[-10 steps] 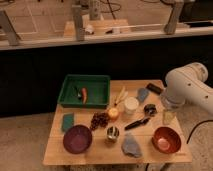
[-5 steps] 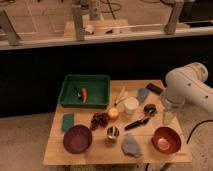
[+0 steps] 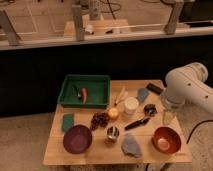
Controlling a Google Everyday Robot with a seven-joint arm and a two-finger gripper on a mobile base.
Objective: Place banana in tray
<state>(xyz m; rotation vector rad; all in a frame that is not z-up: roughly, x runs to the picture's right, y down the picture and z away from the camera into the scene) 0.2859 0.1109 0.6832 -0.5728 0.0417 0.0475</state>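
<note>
On the wooden table, the banana lies outside the tray, at its four o'clock. The gripper hangs at three o'clock, jaws apart, empty. Everything remains.

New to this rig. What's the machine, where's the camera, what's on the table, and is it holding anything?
One camera, looking down on a wooden table; where it's mounted can't be told. The white shape on the right is a mobile robot's single arm; its gripper hangs over the table's right edge, open, holding nothing. The job: move the banana, the slim pale-yellow piece lying beside the white cup, into the tray, the green bin at back left. Also on the table: purple bowl, orange bowl, grapes, round orange fruit, teal pad, metal cup.
</note>
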